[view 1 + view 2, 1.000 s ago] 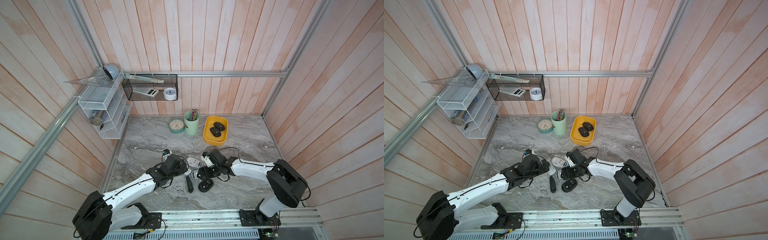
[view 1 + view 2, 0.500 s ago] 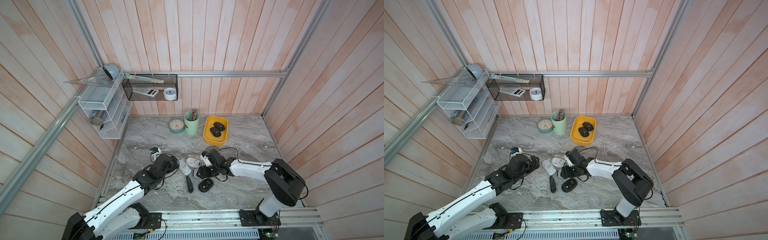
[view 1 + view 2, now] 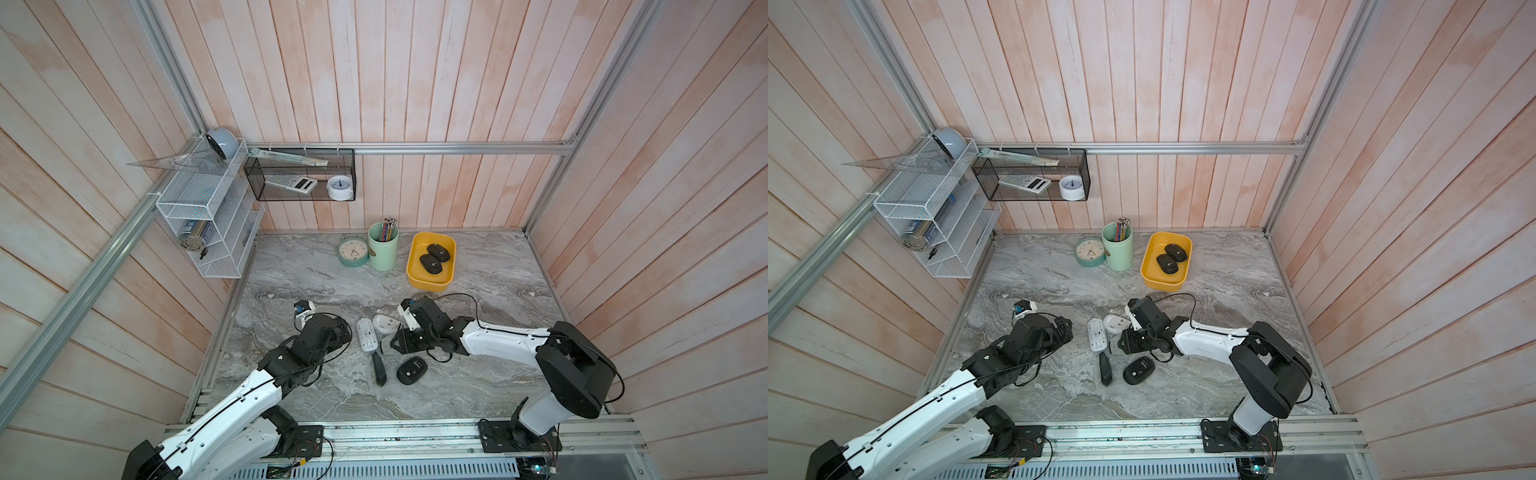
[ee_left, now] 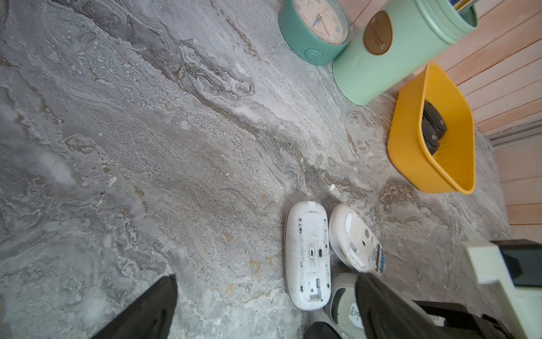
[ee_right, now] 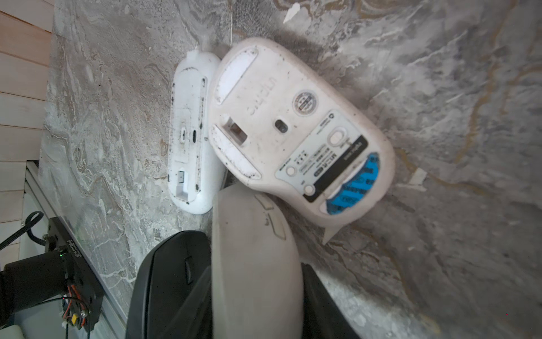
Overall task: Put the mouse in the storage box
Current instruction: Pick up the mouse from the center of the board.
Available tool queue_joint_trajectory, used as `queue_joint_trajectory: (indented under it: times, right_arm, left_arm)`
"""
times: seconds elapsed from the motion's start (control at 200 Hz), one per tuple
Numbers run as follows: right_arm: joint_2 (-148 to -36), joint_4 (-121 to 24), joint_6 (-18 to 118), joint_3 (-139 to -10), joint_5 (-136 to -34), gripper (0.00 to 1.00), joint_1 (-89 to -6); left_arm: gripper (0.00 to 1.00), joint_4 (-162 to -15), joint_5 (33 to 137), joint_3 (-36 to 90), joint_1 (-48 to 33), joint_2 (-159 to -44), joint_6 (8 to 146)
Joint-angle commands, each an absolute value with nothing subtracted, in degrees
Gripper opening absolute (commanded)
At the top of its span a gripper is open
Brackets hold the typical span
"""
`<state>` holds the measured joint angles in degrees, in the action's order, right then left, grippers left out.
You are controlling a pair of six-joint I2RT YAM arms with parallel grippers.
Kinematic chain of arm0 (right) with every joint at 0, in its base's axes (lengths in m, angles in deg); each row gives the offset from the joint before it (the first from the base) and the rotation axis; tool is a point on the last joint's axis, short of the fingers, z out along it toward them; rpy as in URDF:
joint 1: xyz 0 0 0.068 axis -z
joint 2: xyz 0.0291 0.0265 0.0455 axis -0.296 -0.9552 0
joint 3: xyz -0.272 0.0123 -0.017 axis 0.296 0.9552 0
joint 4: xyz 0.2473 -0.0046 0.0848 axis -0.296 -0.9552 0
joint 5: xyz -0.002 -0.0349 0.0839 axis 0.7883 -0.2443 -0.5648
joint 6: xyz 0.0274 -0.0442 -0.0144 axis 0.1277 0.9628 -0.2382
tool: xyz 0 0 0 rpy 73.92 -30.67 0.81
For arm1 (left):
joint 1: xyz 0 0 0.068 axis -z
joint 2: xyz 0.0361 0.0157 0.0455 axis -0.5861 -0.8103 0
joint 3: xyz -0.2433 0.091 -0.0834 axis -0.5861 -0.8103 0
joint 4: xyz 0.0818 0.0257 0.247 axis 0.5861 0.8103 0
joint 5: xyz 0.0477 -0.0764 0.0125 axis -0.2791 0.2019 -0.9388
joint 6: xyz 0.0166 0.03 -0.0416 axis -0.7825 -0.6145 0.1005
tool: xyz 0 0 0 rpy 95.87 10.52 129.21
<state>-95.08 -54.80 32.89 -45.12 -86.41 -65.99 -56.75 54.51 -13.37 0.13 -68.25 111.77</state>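
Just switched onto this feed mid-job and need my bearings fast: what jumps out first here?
The right hand grips a grey mouse by its sides in a cluster of loose mice at the front centre of the marble table, right beside two white mice lying belly-up. At the back, the yellow storage box already holds two black mice, next to a mint pencil cup.

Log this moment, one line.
step: grasp | right gripper: shut on grey mouse | left gripper: open, empty | storage box: two black mice inside
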Motion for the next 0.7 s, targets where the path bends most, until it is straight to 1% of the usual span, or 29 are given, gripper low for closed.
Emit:
queue_joint_trajectory:
  times: [0.0,0.175,0.24,0.455,0.56,0.695]
  right_arm:
    - [-93.5,-60.1,33.6,-45.4,-82.4,0.18,-66.7]
    - [-90.5,-63.1,36.0,-47.1,-81.1,0.15,-67.3]
    - [-89.4,-65.2,37.3,-48.1,-79.6,0.13,-67.5]
    - [-85.4,-72.1,42.9,-52.3,-74.5,0.12,-67.7]
    - [-83.8,-76.0,46.7,-55.0,-69.9,0.13,-67.7]
    - [-82.9,-80.0,52.9,-58.4,-60.2,0.13,-67.7]
  left_arm:
    - [1.00,-55.5,53.7,-13.5,-0.2,-68.0,110.0]
    - [1.00,-52.9,52.2,-11.9,-0.2,-66.2,108.0]
    - [1.00,-51.8,51.5,-11.4,-0.2,-65.1,107.3]
    - [1.00,-45.2,48.5,-6.8,-0.4,-60.6,104.7]
    - [1.00,-40.2,45.0,-2.4,-0.4,-57.9,102.8]
    - [1.00,-33.5,37.9,4.3,-0.4,-52.1,99.9]
